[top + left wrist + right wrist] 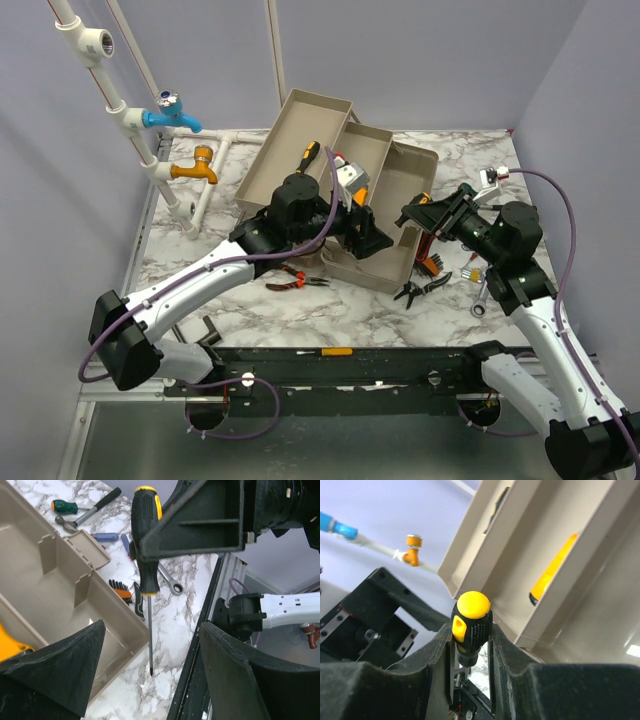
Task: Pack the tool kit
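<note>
The beige toolbox (400, 180) stands open in the middle of the table with its trays folded out. My right gripper (471, 630) is shut on the handle of a black-and-yellow screwdriver (470, 622). It holds the tool beside the box's right wall (421, 215). In the left wrist view the screwdriver (146, 545) hangs with its tip well above the marble, next to the box's corner. My left gripper (152, 667) is open, its wide fingers (65, 665) either side of that tip. It hovers over the box's near compartment (365, 235). Another yellow-handled screwdriver (307, 157) lies in a tray.
Red pliers (297, 280), black pliers (420, 290), an orange hex-key set (432, 263) and a wrench (482, 295) lie on the marble near the box. White pipes with a blue tap (172, 118) and an orange tap (195, 168) stand at the left. A screwdriver (325, 352) rests on the front rail.
</note>
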Available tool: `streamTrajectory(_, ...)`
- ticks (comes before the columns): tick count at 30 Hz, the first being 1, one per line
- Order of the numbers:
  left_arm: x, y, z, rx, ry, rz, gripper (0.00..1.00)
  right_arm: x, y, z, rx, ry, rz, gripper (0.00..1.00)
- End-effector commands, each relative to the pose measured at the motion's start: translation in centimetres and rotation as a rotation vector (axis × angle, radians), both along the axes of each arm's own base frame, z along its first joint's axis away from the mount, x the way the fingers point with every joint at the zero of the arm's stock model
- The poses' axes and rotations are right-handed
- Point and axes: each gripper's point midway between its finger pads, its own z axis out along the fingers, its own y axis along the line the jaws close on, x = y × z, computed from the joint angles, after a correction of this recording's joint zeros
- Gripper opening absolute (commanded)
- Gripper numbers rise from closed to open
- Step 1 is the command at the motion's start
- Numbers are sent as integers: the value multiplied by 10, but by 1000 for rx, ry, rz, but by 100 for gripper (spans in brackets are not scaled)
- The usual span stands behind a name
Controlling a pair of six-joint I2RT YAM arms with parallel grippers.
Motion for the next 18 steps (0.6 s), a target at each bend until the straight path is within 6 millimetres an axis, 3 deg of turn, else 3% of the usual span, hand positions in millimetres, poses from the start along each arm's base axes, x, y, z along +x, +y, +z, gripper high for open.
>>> streamTrajectory(1, 3, -15, 14, 3, 2, -42, 75, -13, 15, 37, 39, -125, 121, 1)
streamTrajectory(10, 10, -33, 16, 20, 28, -81, 58, -19, 20, 41, 59, -127, 168, 1)
streamTrajectory(16, 11, -40, 10, 29, 53, -100, 39, -20, 23, 44, 72, -130, 188, 1)
streamTrajectory(18, 11, -41, 9, 26, 53, -106, 28, -20, 23, 43, 75, -127, 193, 1)
